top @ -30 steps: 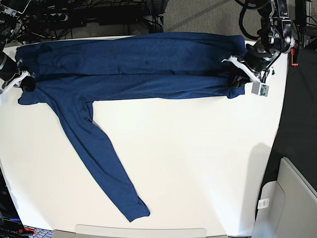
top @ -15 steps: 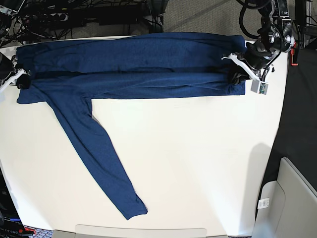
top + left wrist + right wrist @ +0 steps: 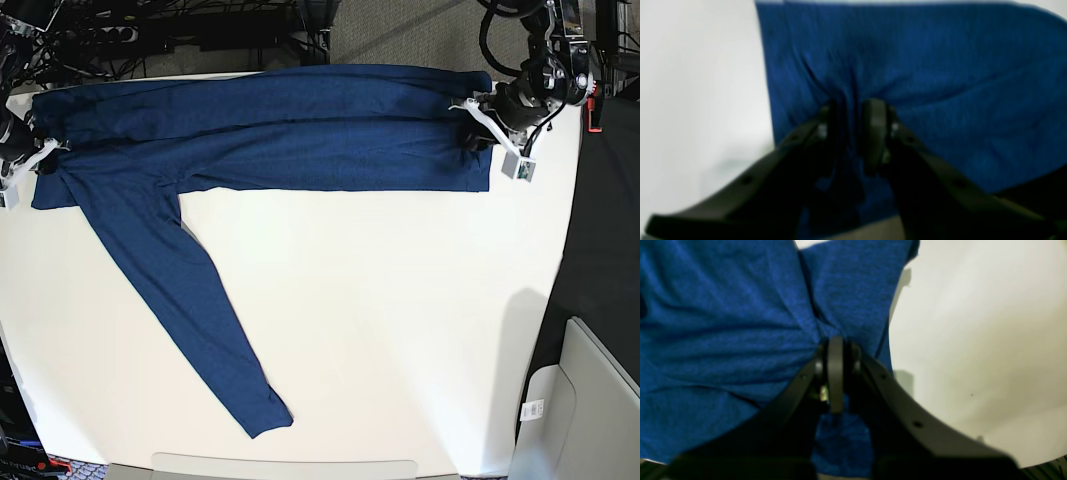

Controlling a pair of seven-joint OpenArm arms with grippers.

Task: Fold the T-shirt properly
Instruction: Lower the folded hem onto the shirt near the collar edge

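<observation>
The navy T-shirt [image 3: 280, 130] lies stretched in a long band along the far side of the white table, with one sleeve [image 3: 200, 310] trailing diagonally toward the near edge. My left gripper [image 3: 480, 135] is at the band's right end. In the left wrist view its jaws [image 3: 850, 123] stand parted, and a bunched pleat of T-shirt [image 3: 940, 83] still rises between them. My right gripper [image 3: 35, 160] is at the band's left end. In the right wrist view that gripper [image 3: 836, 356] is shut on a pinch of the T-shirt [image 3: 723, 323].
The white table [image 3: 400, 320] spreads bare in front of the shirt. Cables and dark equipment [image 3: 180, 35] crowd the floor behind the far edge. A pale grey container [image 3: 590, 400] stands off the table's right front corner.
Both grippers drew the band toward the far edge and it flattened. The sleeve slid slightly left. The left gripper's jaws, shut before, have parted.
</observation>
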